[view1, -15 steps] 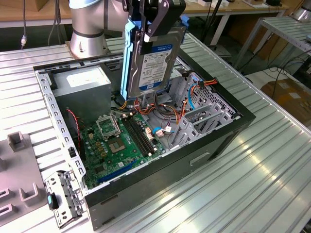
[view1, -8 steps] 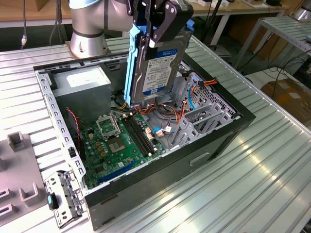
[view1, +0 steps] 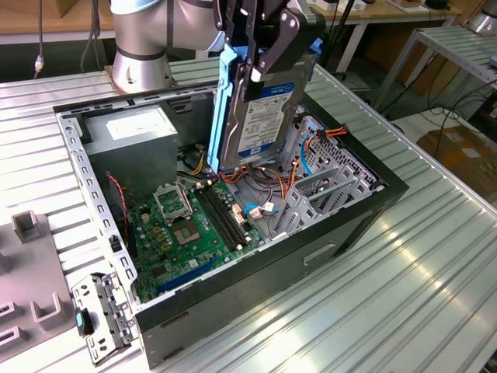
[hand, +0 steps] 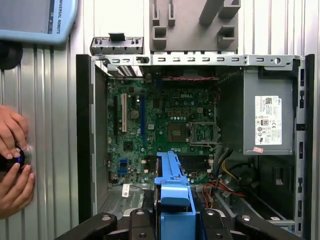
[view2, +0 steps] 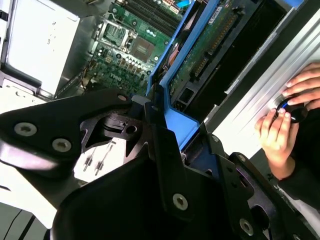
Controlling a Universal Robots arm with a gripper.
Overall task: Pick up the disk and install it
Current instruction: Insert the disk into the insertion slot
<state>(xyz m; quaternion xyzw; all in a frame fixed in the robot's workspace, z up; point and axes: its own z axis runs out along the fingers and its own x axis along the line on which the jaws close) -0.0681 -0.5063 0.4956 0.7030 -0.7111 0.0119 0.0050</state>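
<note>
Closest to the lens in the first wrist view, the black jointed gripper (hand: 172, 225) is clamped narrow on the disk (view1: 260, 116), a rectangular silver-grey metal hard drive with a white, blue-banded label. It grips the upper end, its fingers flanking the blue plastic carrier rails (view1: 224, 93). The disk hangs on edge, tilted slightly, above the middle of the open black computer case (view1: 388, 186) and clear of everything inside it.

Such a drive is likely dense and rigid, with smooth faces that could slip. Its bare green circuit board (view2: 210, 45) looks vulnerable to knocks, so the rails and side edges seem the safest hold.

Below it lies the green motherboard (view1: 186, 225), with red and orange cables near the disk's lower end. A perforated grey metal drive cage (view1: 326, 186) sits towards the exterior view's right and a grey power-supply box (view1: 132, 132) towards its left. Beside the case, a person's hands (hand: 12, 165) rest on a small black knob on the ribbed aluminium table (view1: 388, 295).
</note>
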